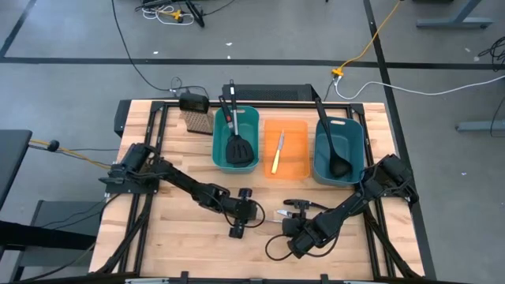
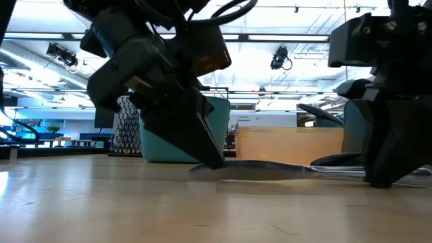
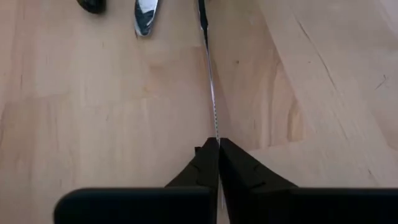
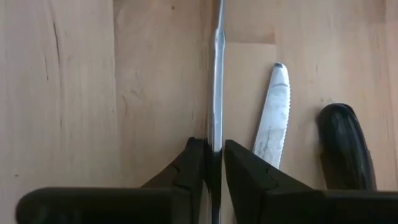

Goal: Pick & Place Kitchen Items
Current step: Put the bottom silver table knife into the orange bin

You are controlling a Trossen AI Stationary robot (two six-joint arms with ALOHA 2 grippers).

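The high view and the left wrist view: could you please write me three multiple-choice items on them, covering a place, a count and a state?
1. Where does the yellow-handled knife lie?
A. in the orange bin
B. on the tabletop
C. on the floor

2. How many bins stand on the table?
A. two
B. three
C. four

3. How is the left pincer?
A. wide open
B. shut on a silver table knife
C. shut on a ladle

Key: 1 A, the high view shows the yellow handle inside the orange walls. 2 B, two teal bins flank the orange one. 3 B, in the left wrist view the fingers press together on the thin blade, which stands on edge.
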